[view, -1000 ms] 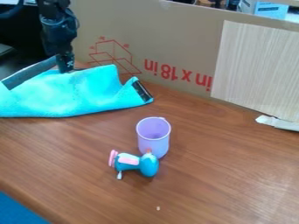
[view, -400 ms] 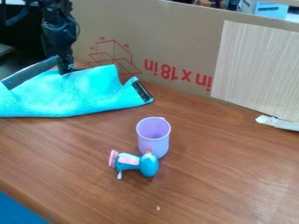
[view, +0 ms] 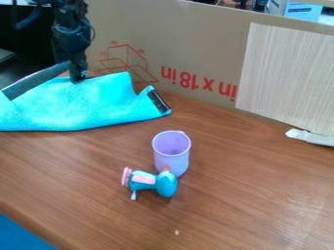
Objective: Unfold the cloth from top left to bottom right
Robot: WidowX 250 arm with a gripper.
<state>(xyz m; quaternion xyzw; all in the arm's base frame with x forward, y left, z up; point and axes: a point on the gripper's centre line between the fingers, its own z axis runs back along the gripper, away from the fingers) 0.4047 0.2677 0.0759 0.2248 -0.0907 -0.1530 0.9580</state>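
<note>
Gripper at far edge of turquoise cloth; cannot tell opening or hold. Purple cup upright.

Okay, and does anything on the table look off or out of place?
Yes, a little. The blue toy with pink parts lies on its side against the front of the purple cup, as if tipped over. The cyan cloth is rumpled, though it's still to be unfolded.
</note>
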